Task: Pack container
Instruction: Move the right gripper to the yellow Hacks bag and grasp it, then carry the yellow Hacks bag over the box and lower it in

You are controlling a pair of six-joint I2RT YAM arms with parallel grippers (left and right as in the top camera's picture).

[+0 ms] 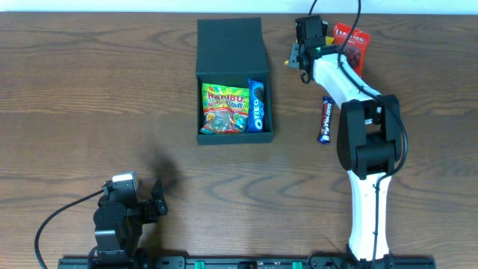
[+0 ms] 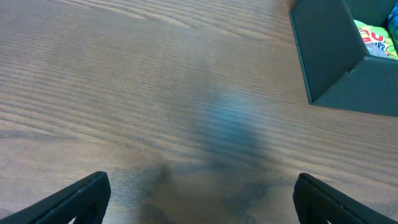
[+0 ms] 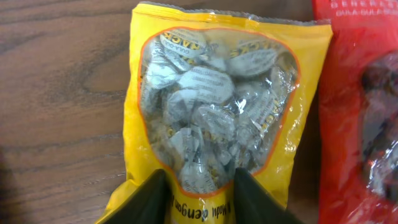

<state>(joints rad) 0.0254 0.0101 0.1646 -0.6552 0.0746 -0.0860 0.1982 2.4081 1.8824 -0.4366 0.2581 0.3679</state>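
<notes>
The dark teal container [image 1: 230,46] stands open at the table's middle back, its flap lid laid back. Inside are a Haribo gummy bag [image 1: 225,108] and a blue Oreo pack [image 1: 257,104]. The container's corner also shows in the left wrist view [image 2: 329,56]. My right gripper [image 1: 302,56] is right of the container, with its fingers [image 3: 200,193] closed on the lower edge of a yellow bag of wrapped candies [image 3: 211,93]. In the overhead view, the gripper hides most of that bag. My left gripper [image 1: 158,200] is open and empty over bare wood [image 2: 199,205] at the front left.
A red snack packet [image 1: 351,41] lies just right of the yellow bag, and it also shows in the right wrist view [image 3: 360,106]. A dark blue snack bar [image 1: 326,119] lies on the table beside the right arm.
</notes>
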